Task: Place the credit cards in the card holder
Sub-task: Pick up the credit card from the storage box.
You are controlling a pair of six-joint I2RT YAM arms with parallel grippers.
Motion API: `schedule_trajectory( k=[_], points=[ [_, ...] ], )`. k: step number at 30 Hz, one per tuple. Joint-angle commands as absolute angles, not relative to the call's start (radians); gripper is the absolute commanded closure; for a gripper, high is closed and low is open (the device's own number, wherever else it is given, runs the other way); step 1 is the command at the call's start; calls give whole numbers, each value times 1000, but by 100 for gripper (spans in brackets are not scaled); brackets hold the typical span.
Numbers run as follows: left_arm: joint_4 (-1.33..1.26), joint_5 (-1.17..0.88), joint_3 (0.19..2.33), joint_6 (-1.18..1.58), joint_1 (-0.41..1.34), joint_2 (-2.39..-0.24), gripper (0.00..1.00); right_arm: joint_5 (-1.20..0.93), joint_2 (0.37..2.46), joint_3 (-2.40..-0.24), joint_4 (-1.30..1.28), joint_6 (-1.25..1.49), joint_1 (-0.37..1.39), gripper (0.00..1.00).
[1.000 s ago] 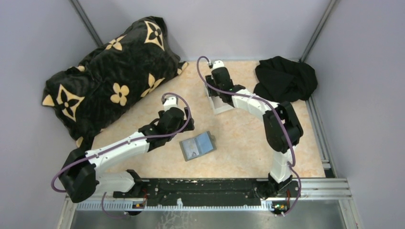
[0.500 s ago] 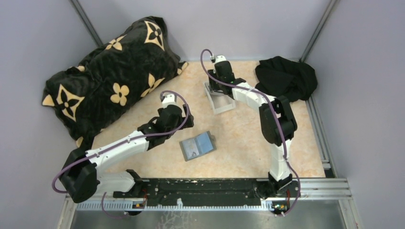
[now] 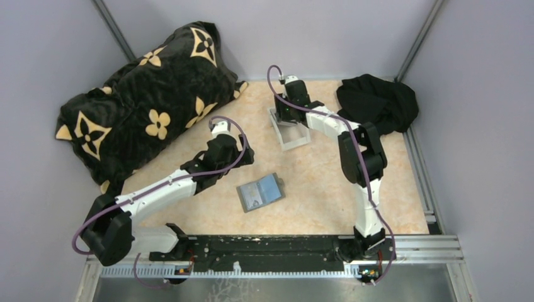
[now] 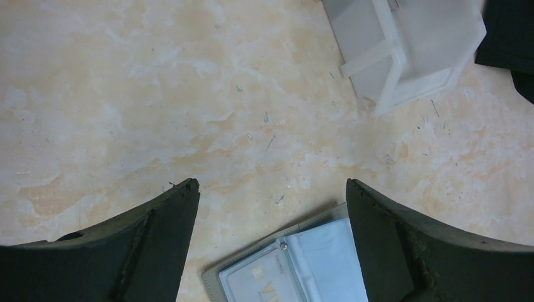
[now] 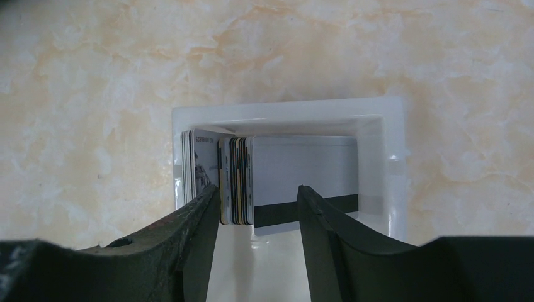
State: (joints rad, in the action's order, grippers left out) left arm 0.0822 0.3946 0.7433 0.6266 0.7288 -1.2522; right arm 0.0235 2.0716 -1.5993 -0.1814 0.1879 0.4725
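The card holder (image 3: 260,193) lies open on the table, one card in its left panel; its far edge shows in the left wrist view (image 4: 296,270). My left gripper (image 3: 242,158) is open and empty, hovering just behind the holder (image 4: 271,184). The credit cards (image 5: 238,179) stand on edge as a stack in the white tray (image 5: 283,110), with one grey card (image 5: 308,170) with a black stripe leaning at the right. My right gripper (image 5: 258,189) is open over the tray (image 3: 291,135), its jaws on either side of the right part of the stack, touching nothing I can see.
A black pillow with gold flowers (image 3: 145,100) fills the back left. A black cloth (image 3: 376,104) lies at the back right corner. Grey walls close in on three sides. The arms' base rail (image 3: 271,248) runs along the near edge.
My right gripper has come down a little and lined up over the tray's cards. My left gripper has drifted slightly back. The card holder has not moved.
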Motion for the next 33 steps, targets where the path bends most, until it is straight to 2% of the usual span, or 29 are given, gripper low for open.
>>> schedule_trajectory(
  k=[1,12,21,33],
  points=[
    [47,368,750,612,721,-1262,8,-43,2098,-1648,-167,226,451,50],
    [35,360,748,611,715,-1270,9,-135,2148,-1653,-156,264,409,49],
    [31,346,741,614,712,-1275,9,-181,2155,-1646,-170,277,401,59],
    [20,331,723,623,712,-1265,10,-211,2106,-1655,-175,293,408,62]
  ],
)
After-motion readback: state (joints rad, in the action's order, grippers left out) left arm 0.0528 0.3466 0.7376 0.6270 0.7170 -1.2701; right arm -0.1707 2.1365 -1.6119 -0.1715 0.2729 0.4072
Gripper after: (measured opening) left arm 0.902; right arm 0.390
